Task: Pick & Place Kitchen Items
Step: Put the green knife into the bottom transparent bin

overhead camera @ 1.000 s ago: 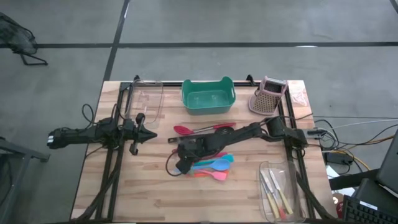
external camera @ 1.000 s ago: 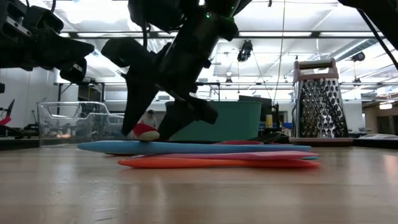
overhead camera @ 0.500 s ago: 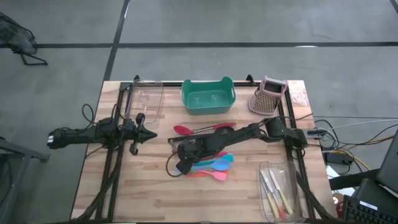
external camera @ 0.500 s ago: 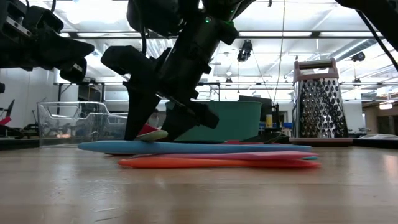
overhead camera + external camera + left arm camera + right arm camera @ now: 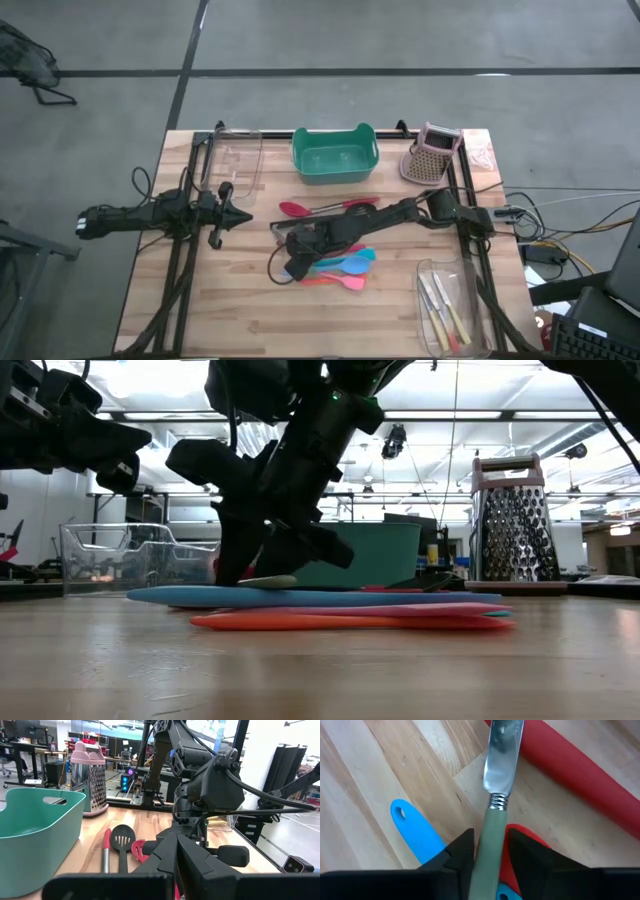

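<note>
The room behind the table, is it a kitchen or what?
Probably a robotics lab or workshop, not a kitchen. Behind the wooden table are open ceiling lights, and the left wrist view shows desks with computers. The right gripper is closing on a pale-handled knife; the left gripper waits.

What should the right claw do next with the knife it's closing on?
Probably lift straight up. The right claw has its fingers on either side of the pale-handled knife, low at the table among the blue spatula and red utensil. The left claw waits at the table's left.
</note>
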Tool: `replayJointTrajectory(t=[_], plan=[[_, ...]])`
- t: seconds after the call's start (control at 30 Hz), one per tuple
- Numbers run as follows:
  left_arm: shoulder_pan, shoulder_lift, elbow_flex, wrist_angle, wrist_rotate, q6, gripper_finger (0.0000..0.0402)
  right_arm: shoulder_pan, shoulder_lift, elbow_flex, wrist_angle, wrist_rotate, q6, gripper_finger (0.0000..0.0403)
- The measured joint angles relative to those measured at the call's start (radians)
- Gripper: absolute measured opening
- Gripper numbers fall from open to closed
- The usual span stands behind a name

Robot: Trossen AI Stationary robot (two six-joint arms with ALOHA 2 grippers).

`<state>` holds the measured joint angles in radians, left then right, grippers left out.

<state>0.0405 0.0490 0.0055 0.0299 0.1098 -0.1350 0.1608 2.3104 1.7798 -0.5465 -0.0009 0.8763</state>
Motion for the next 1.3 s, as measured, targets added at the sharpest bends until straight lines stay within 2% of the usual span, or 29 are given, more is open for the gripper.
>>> replayJointTrajectory(t=[0.17,0.3,0.6,1.3], plan=[[0.0,0.0,0.0,0.0,0.0,0.0,0.0014,0.0,0.0,0.0,-0.001,0.0,-0.021,0.0061],[0.0,0.0,0.0,0.0,0.0,0.0,0.0014,0.0,-0.008,-0.001,-0.004,-0.001,-0.042,0.0042],[0.0,0.0,0.0,0.0,0.0,0.0,0.0014,0.001,-0.066,-0.001,-0.071,0.012,-0.071,0.004],[0.0,0.0,0.0,0.0,0.0,0.0,0.0014,0.073,-0.171,-0.001,-0.366,0.163,-0.066,0.0032]])
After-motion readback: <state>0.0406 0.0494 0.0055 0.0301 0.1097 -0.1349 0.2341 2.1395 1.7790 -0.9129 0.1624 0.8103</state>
